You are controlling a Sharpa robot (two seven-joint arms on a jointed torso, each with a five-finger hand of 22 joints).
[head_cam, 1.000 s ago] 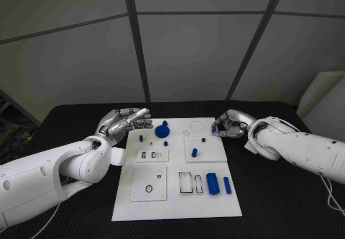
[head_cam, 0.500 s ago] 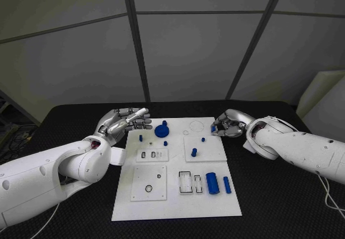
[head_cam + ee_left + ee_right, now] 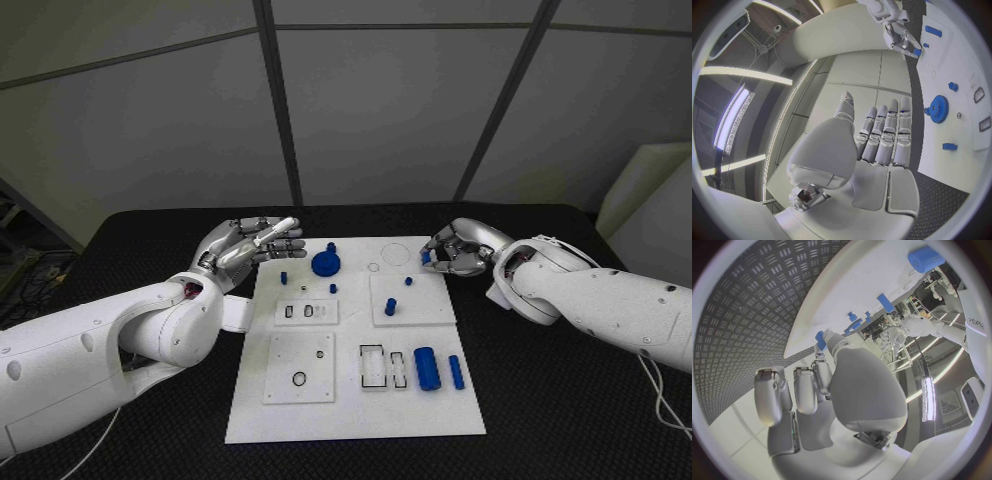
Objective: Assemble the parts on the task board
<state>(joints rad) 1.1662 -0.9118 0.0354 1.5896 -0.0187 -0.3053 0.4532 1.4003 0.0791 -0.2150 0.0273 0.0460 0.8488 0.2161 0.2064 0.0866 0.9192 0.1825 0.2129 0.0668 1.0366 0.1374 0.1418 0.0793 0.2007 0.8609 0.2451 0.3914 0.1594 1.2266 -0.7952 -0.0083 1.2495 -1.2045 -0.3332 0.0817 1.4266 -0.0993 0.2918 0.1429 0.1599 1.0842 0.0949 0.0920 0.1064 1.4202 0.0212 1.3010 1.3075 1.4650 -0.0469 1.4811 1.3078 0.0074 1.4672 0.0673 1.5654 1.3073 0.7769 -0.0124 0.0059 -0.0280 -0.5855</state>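
Task board (image 3: 353, 400) lies flat mid-worktop (image 3: 577, 420), carrying a blue gear (image 3: 326, 264), a thick blue cylinder (image 3: 426, 367) and a slim blue pin (image 3: 456, 372). Left robot hand (image 3: 253, 245) hovers at the board's far left corner, fingers straight and holding nothing. Right robot hand (image 3: 459, 250) pinches a small blue part (image 3: 428, 258) over the far right edge.

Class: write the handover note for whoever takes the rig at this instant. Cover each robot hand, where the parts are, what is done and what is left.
Left robot hand: open, holds nothing, at the task board's far left corner.
Right robot hand: at the far right edge, pinching a small blue part.
Parts: blue gear at the far middle; large cylinder and thin bar lie loose near right; small pegs on the middle plates.
Done: hard to tell.
Left: place the held part, then the loose ones.
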